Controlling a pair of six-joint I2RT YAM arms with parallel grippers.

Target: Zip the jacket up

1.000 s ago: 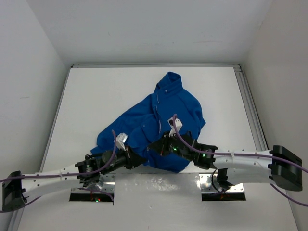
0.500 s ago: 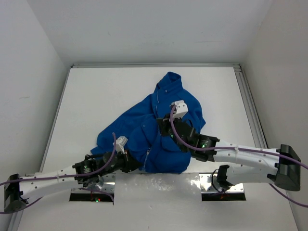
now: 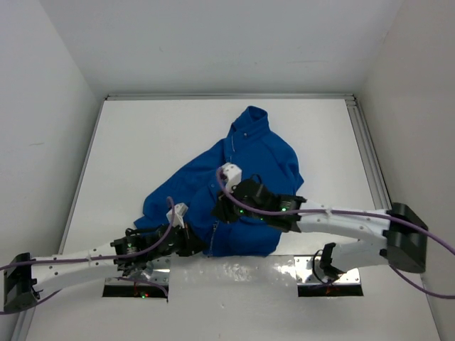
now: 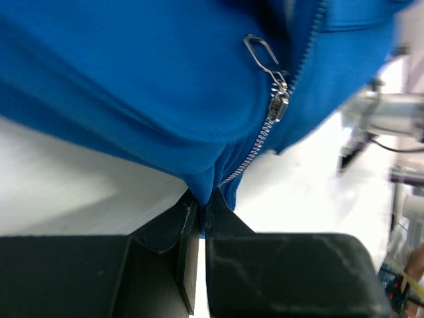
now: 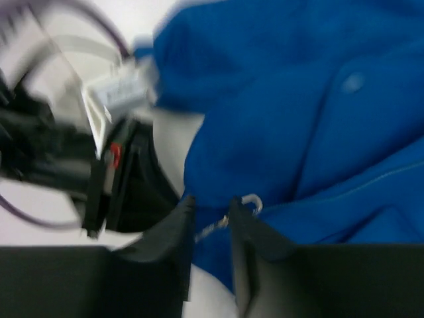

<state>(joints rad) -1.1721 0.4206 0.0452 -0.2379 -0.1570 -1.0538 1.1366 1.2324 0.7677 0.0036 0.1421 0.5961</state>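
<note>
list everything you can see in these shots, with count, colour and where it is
bright royal-blue soft fleece jacket: one, blue, crumpled mid-table, collar toward the far edge
thin silver metal zipper: one, silver, down the jacket front, slider low, near the hem
white table: one, white, under everything
left arm: one, white, reaching in from the near left
right arm: one, white, reaching in from the near right
left fingers: one pair, black, shut on the jacket hem at the zipper's foot
right fingers: one pair, black, slightly apart astride the zipper; view blurred
</note>
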